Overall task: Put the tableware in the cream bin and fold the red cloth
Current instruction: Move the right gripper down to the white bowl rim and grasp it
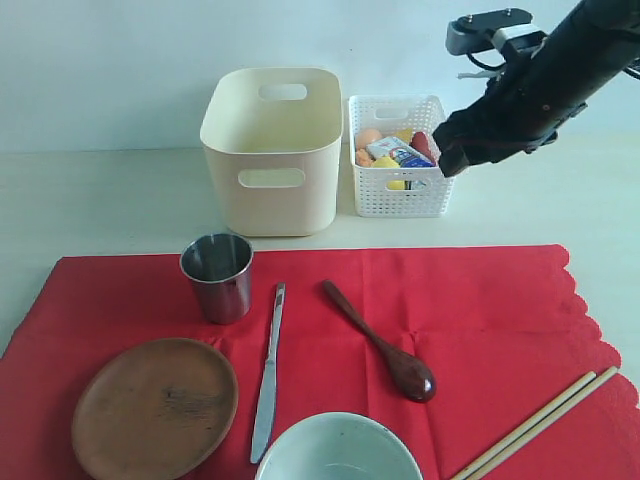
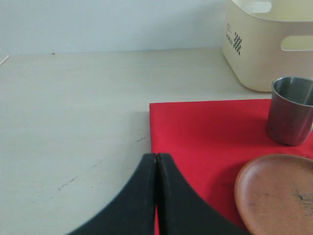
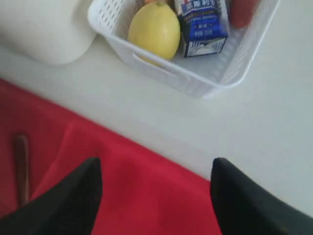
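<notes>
The red cloth [image 1: 480,300] lies flat with a steel cup [image 1: 217,275], brown plate [image 1: 155,405], silver knife [image 1: 268,375], dark spoon [image 1: 385,350], pale bowl [image 1: 335,452] and chopsticks [image 1: 535,425] on it. Behind it stands the cream bin [image 1: 270,150]. My right gripper [image 1: 452,158] hangs open and empty in the air beside the white basket. In its wrist view the right gripper [image 3: 156,169] is over the cloth's far edge [image 3: 146,196]. My left gripper [image 2: 156,156] is shut on nothing, above the cloth's left edge [image 2: 195,132], near the plate [image 2: 276,193] and cup [image 2: 291,117].
A white lattice basket [image 1: 398,195] to the right of the bin holds a lemon [image 3: 154,29], a milk carton [image 3: 201,27] and other food. Bare pale table [image 2: 73,107] stretches left of the cloth. The bowl and chopsticks run off the front edge of the exterior view.
</notes>
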`<state>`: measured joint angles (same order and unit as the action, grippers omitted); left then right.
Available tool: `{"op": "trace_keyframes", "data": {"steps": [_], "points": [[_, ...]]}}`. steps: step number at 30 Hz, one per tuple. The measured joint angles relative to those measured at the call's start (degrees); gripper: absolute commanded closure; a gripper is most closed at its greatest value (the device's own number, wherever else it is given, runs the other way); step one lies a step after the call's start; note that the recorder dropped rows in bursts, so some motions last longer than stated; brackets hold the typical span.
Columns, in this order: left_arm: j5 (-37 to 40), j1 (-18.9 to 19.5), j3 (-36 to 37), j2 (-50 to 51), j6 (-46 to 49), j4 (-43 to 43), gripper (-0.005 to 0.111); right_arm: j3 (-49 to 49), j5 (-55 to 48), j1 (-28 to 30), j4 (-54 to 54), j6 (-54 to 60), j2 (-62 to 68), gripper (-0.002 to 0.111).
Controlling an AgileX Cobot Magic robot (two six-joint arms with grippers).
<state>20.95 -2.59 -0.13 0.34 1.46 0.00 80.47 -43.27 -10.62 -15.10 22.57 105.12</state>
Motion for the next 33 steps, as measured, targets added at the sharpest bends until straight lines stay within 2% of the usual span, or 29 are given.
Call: {"op": "trace_keyframes", "data": {"steps": [7, 14, 26, 29, 33], "points": [[0.00, 0.00, 0.00, 0.00, 0.00, 0.00, 0.107, -5.60, -1.05, 0.00, -5.00, 5.21, -3.39, 0.047], [0.00, 0.00, 0.00, 0.00, 0.00, 0.00, 0.107, -7.30, -2.82, -1.16, -21.30, 14.58, -3.48, 0.047], [0.00, 0.00, 0.00, 0.00, 0.00, 0.00, 0.107, -7.30, -2.14, -17.84, -26.01, 15.39, -3.48, 0.047], [0.00, 0.00, 0.00, 0.00, 0.00, 0.00, 0.107, -7.30, -2.42, -20.57, -23.59, 15.39, -3.48, 0.047], [0.00, 0.00, 0.00, 0.00, 0.00, 0.00, 0.107, -7.30, -6.80, -24.16, -14.43, 15.39, -3.48, 0.047]]}}
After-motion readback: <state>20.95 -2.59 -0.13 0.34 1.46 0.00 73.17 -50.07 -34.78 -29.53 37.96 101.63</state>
